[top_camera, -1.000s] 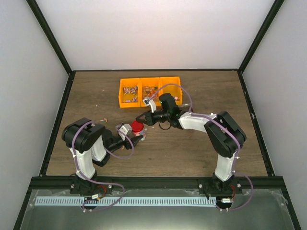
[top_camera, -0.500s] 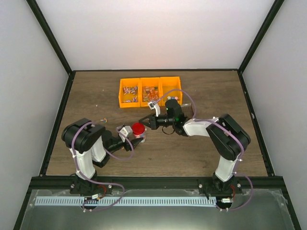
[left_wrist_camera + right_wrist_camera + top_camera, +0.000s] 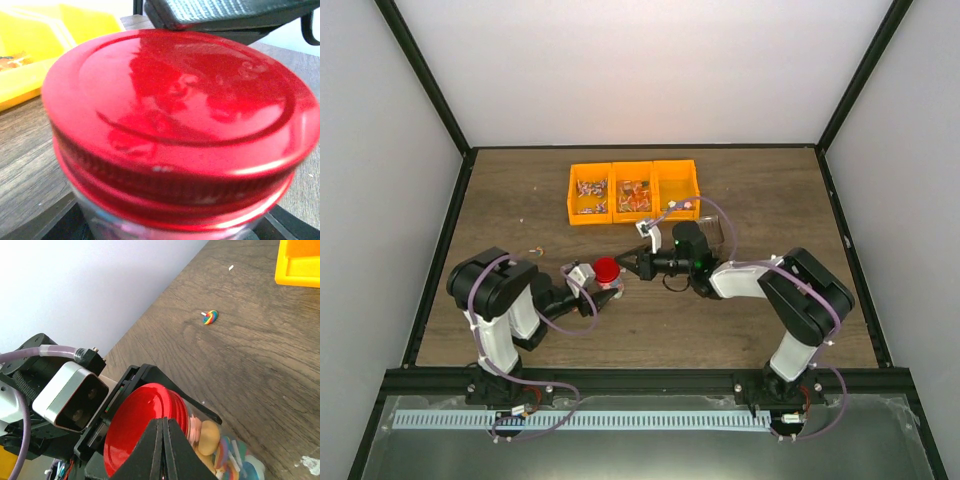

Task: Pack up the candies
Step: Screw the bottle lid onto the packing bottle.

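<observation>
A small clear jar (image 3: pixel 235 460) with a round red lid (image 3: pixel 607 267) is gripped by my left gripper (image 3: pixel 607 283), whose black jaws flank the jar in the right wrist view. Candies (image 3: pixel 212 436) show through the glass: yellow, blue and striped pieces. The lid (image 3: pixel 180 100) fills the left wrist view. My right gripper (image 3: pixel 624 268) is shut and empty, with its tip at the lid's right side; its closed fingers (image 3: pixel 164 424) overlap the lid (image 3: pixel 135 430). More candies (image 3: pixel 590 192) lie in the orange bins (image 3: pixel 663 209).
A stray rainbow candy (image 3: pixel 210 317) lies on the wooden table, behind the left arm. The three-compartment orange bin stands at the back centre, and its corner (image 3: pixel 300 262) shows in the right wrist view. Black frame rails edge the table.
My right gripper has come forward from near the bins, and its shut tip has reached the red lid. The left gripper and the jar have hardly moved.
</observation>
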Controlling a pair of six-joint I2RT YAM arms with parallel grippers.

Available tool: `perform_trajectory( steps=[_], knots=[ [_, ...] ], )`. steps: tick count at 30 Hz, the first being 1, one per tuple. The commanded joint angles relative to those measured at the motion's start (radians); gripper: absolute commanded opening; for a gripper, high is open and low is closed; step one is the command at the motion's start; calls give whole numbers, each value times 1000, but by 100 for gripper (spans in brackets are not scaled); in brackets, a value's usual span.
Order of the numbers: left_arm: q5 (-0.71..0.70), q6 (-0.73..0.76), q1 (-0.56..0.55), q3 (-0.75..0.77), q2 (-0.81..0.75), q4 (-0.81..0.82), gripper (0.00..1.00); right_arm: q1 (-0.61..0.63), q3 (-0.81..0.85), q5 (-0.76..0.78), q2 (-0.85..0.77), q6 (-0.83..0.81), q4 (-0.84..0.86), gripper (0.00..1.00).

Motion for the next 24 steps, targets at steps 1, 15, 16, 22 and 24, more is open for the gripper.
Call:
perform_trajectory(
  steps=[1,15,16,22,24],
  knots=[
    [-85,-121,10,-26,72,219,52,173,-71,-180,21,35,-83,1],
    [-70,-120,10,-32,71,219,51,242,-180,-98,-73,72,-18,1],
    [-68,-119,10,-33,70,219,51,241,-182,-83,-91,68,-25,1],
    [-41,-89,10,-36,81,219,51,159,-150,6,-219,48,-132,3],
    [-21,-78,10,-34,87,219,51,105,-132,-3,-255,50,-156,8]
  ],
)
